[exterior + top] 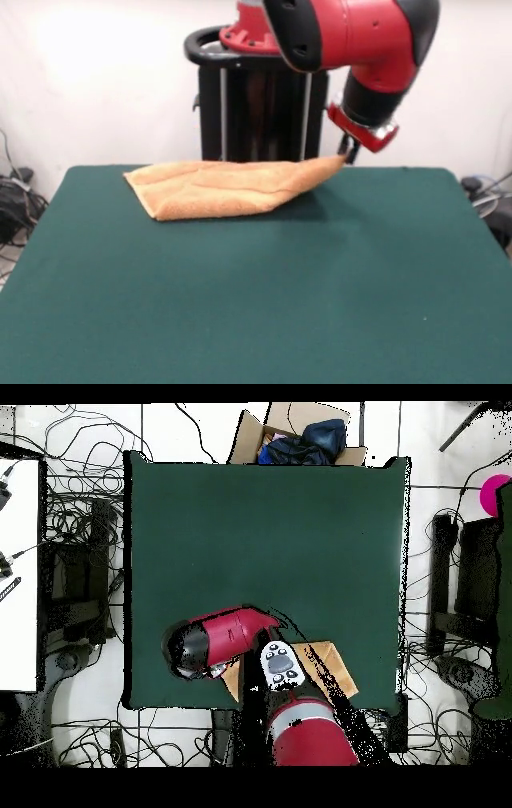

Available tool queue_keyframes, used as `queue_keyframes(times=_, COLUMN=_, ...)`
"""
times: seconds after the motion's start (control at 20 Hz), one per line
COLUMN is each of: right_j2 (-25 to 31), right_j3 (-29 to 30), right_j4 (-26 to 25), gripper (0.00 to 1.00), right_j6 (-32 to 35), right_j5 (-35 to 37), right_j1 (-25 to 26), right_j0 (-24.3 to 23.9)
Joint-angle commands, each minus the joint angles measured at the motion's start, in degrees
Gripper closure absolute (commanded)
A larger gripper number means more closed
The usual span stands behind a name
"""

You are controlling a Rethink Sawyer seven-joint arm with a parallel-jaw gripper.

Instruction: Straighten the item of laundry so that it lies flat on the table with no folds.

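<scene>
The item of laundry (pixel 220 189) is an orange-tan towel lying folded over near the far edge of the green table (pixel 280 304). Its right corner is pulled up off the table into a point. My gripper (pixel 346 155) is shut on that raised corner, just above the table's far edge. In the overhead view the red arm (pixel 225 642) covers the gripper and most of the towel (pixel 337 665), which shows only as tan patches beside the arm near the bottom edge of the table (pixel 260 534).
The black pedestal (pixel 256 112) stands right behind the towel. A cardboard box with dark blue cloth (pixel 300 439) sits beyond the table's opposite edge. Cables (pixel 80 504) lie on the floor around the table, and a white desk (pixel 18 574) stands at the left.
</scene>
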Motion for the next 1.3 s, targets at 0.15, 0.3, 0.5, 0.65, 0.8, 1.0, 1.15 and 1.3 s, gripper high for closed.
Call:
queue_keyframes(times=0.15, right_j2=-4.90, right_j3=-5.24, right_j4=10.33, gripper=1.00, right_j6=17.05, right_j5=-10.95, right_j1=1.23, right_j0=5.07)
queue_keyframes(times=0.3, right_j2=-6.83, right_j3=-6.11, right_j4=13.27, gripper=1.00, right_j6=16.87, right_j5=-11.06, right_j1=1.46, right_j0=7.83)
queue_keyframes(times=0.5, right_j2=-9.16, right_j3=-6.29, right_j4=16.27, gripper=1.00, right_j6=15.36, right_j5=-11.76, right_j1=0.86, right_j0=9.35)
queue_keyframes(times=0.65, right_j2=-10.33, right_j3=-6.45, right_j4=18.43, gripper=1.00, right_j6=14.64, right_j5=-11.46, right_j1=0.15, right_j0=10.34)
queue_keyframes(times=0.8, right_j2=-11.71, right_j3=-6.66, right_j4=20.45, gripper=1.00, right_j6=14.65, right_j5=-12.49, right_j1=-0.07, right_j0=11.50)
queue_keyframes(times=1.0, right_j2=-13.51, right_j3=-6.67, right_j4=22.24, gripper=1.00, right_j6=14.58, right_j5=-14.88, right_j1=0.56, right_j0=13.15)
queue_keyframes(times=1.15, right_j2=-15.79, right_j3=-7.88, right_j4=23.56, gripper=1.00, right_j6=15.54, right_j5=-16.76, right_j1=2.07, right_j0=15.51)
queue_keyframes(times=1.3, right_j2=-17.69, right_j3=-8.48, right_j4=24.95, gripper=1.00, right_j6=16.04, right_j5=-18.77, right_j1=2.85, right_j0=17.40)
